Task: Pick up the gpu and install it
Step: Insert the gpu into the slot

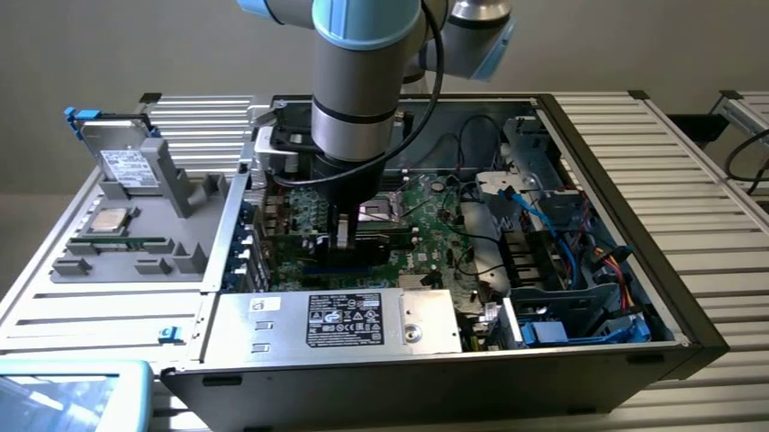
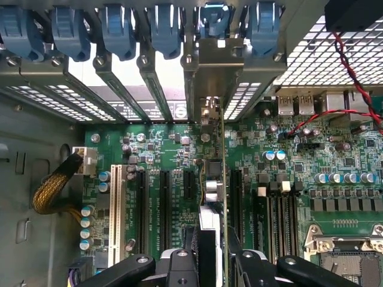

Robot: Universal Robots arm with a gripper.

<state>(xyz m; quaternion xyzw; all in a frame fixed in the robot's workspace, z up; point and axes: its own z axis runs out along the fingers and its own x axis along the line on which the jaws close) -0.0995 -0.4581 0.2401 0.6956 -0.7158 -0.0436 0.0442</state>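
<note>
Nearest in the exterior view is the dark front wall of the open black computer case [image 1: 420,391], which lies on the slatted aluminium desk [image 1: 709,180]. Just behind that wall sits a silver metal power supply box with a black label [image 1: 348,319]. At twelve o'clock from it, the arm's black hand [image 1: 342,232] hangs low over the green motherboard [image 1: 438,211]. The wrist view shows the hand [image 2: 215,263] at a middling width, its black fingers [image 2: 179,269] pressed on either face of the gpu [image 2: 222,173], a thin green card with a black cooler, seen edge-on. The card stands upright over the motherboard between black expansion slots. Its narrow silver end bracket [image 2: 214,66] meets the case's rear wall under a row of blue plastic latches [image 2: 119,27]. Whether its lower edge sits fully in a slot cannot be told. At nine o'clock from the hand in the exterior view, outside the case, a grey plastic holder [image 1: 180,198] carries a silver boxy drive with a white label [image 1: 126,166]. At eleven o'clock, farther back, is the arm's own wrist camera.
</note>
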